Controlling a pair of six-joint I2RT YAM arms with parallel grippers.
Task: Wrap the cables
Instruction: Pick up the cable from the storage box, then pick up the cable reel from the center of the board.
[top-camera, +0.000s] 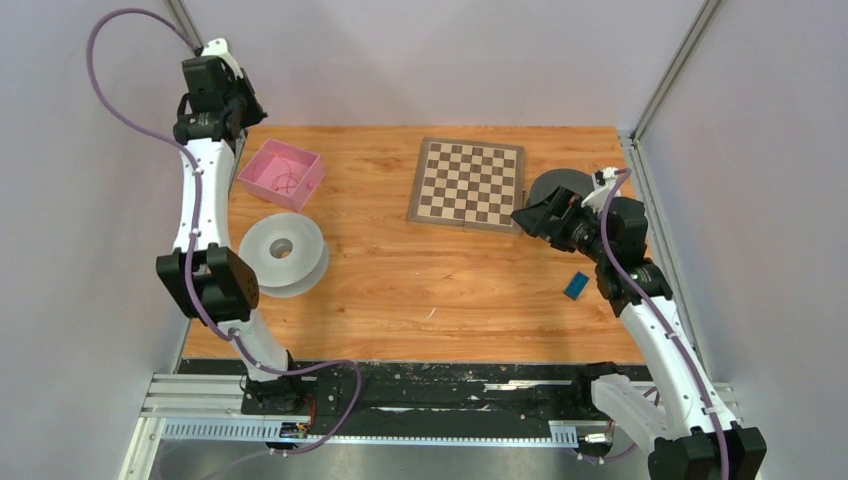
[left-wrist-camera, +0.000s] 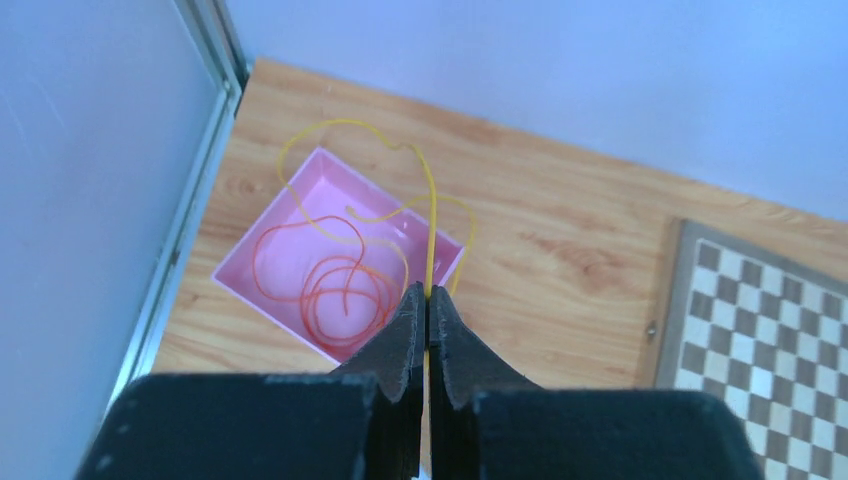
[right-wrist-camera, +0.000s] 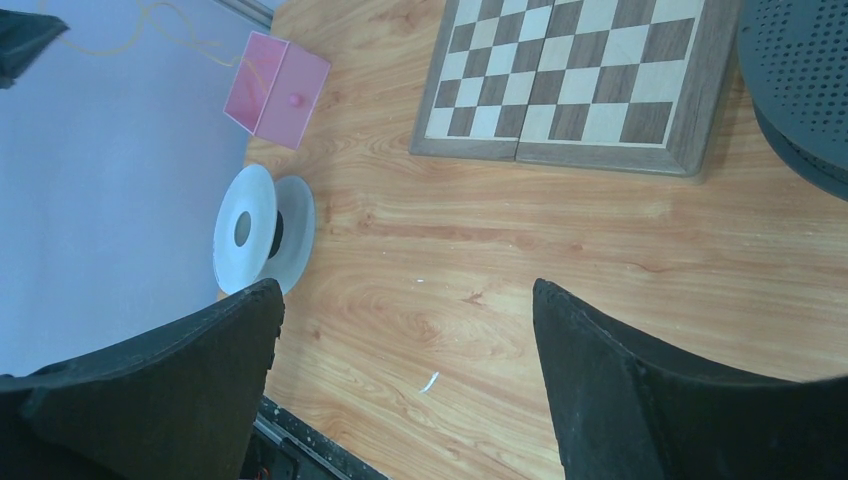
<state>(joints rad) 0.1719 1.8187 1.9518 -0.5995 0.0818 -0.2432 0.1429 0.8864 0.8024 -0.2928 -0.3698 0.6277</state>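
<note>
1. Pale walls close in three sides of a wooden table (top-camera: 400, 300), with the two arms rising from its near edge.
2. A chessboard (top-camera: 467, 183) lies flat toward the far right of the table.
3. A pale grey spool (top-camera: 283, 255) sits on the left side, near the left arm. A dark spool (top-camera: 560, 185) stands at the right edge, partly behind the right arm.
4. A pink box (top-camera: 281, 173) rests at the far left corner, beyond the pale spool.
5. The left gripper (left-wrist-camera: 427, 292) hangs above the box, its jaws pressed together on the yellow cable (left-wrist-camera: 431, 220).
6. The right gripper (right-wrist-camera: 405, 290) hovers beside the dark spool with its jaws spread wide and nothing between them.
7. From the pinch, the yellow cable runs away in loose loops that spill over the box's far rim and out above the wood.
8. The orange-red cable (left-wrist-camera: 335, 285) lies coiled in loose rings inside the box.
9. A small blue object (top-camera: 575, 285) lies on the table near the right arm.
</note>
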